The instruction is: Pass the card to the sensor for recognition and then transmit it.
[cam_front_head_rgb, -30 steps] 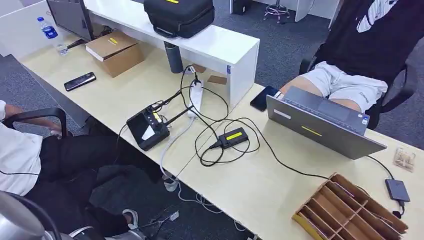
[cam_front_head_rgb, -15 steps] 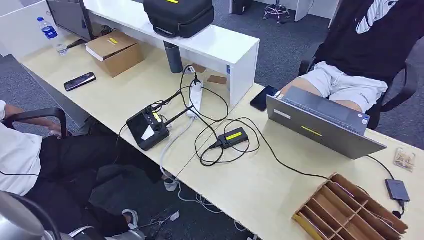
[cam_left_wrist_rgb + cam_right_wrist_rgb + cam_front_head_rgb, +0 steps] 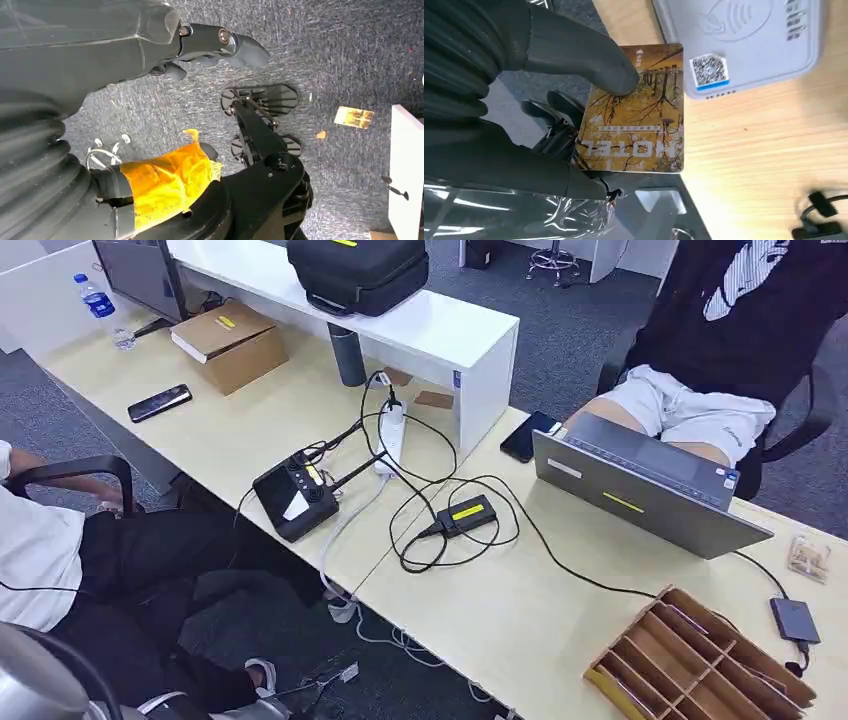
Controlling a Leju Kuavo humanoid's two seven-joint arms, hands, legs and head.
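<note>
In the right wrist view my right hand (image 3: 524, 75) holds a yellow-brown card (image 3: 639, 115) printed "HOTEL", its thumb (image 3: 589, 60) pressing on the card's face. The card's far edge overlaps the corner of a white card reader (image 3: 744, 35) that lies on a light wooden table (image 3: 774, 150); whether they touch I cannot tell. In the left wrist view my left hand (image 3: 210, 45) hangs over grey carpet with nothing in its fingers.
On the long desk (image 3: 520, 610) in the head view are a grey laptop (image 3: 640, 495), a wooden slotted organiser (image 3: 700, 660), a black box with cables (image 3: 465, 515) and a small card stack (image 3: 808, 558). People sit at both ends. Another card (image 3: 354, 117) lies on the carpet.
The seated person at the far right has shifted slightly. Nothing on the desk has moved.
</note>
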